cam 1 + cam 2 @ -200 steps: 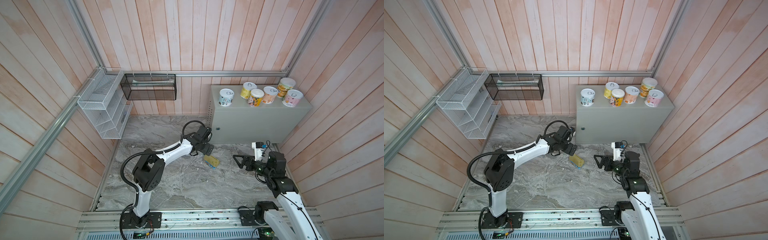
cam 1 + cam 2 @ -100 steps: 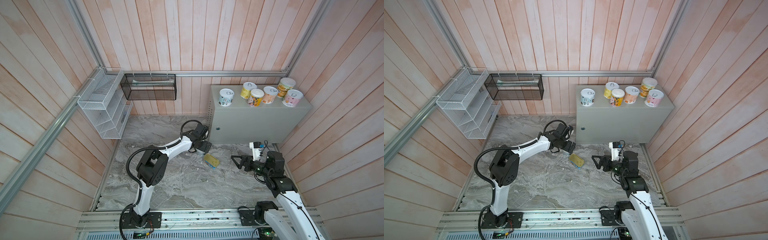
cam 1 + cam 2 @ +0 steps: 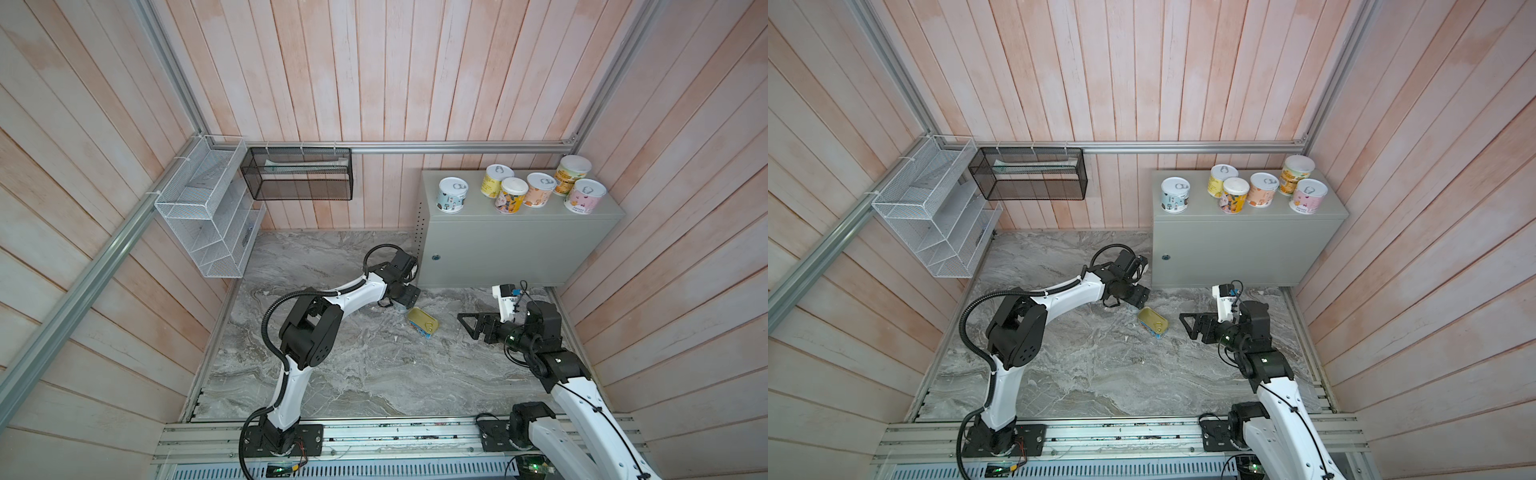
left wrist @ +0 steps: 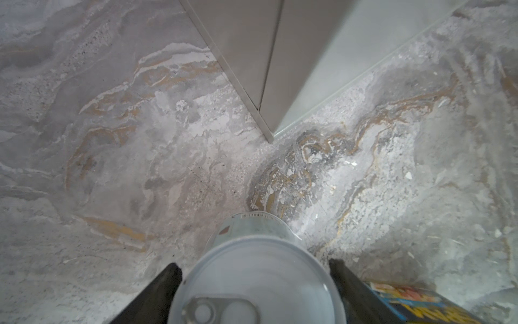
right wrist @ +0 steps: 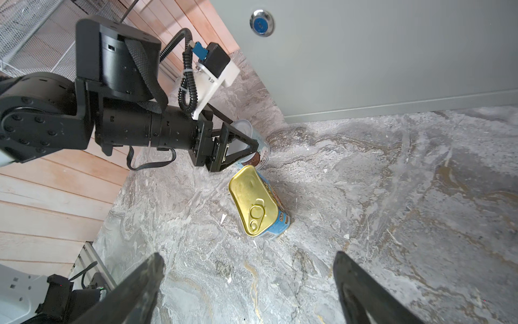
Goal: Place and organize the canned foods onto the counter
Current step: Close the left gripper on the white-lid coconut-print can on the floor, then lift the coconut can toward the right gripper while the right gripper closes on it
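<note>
At a top view's centre, the round tin (image 3: 400, 309) is clasped by the left gripper (image 3: 405, 299); upright lifting, clear of the rectangular tin (image 3: 422, 323), is advised.

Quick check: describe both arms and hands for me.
Left arm and right arm: white links, black joint housings; the left carries black corrugated conduit, the right thin black cable. Left hand and right hand: black, triangular open-frame fingers, white camera bracket behind each.
</note>
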{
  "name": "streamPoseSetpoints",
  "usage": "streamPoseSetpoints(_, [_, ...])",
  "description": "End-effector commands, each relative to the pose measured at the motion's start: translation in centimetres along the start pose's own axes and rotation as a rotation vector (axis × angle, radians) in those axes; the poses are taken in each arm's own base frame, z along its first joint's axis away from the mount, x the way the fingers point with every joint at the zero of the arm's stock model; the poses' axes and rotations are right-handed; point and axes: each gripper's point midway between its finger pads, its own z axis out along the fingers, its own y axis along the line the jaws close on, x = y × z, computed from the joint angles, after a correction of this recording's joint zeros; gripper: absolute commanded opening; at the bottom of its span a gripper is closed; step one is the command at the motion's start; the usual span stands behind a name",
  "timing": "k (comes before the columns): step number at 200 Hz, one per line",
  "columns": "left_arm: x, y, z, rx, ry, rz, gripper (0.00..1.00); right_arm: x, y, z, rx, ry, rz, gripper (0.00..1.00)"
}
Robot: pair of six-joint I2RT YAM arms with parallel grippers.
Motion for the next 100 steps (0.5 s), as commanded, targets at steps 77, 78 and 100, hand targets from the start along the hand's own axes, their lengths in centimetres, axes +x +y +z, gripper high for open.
streamPoseSetpoints(77, [-0.8, 2.8, -3.3, 0.023, -0.046, -0.042, 0.54, -0.6, 5.8, 3.0, -0.103, -0.086, -0.294, 0.94])
streamPoseSetpoints(78, [-0.9, 2.8, -3.5, 0.025, -0.048, -0.042, 0.54, -0.6, 5.9, 3.0, -0.104, -0.086, -0.3, 0.94])
streamPoseSetpoints(100, [-1.3, 2.4, -6.0, 0.1, -0.062, -0.106, 0.52, 0.9, 7.7, 4.6, -0.133, -0.08, -0.424, 0.94])
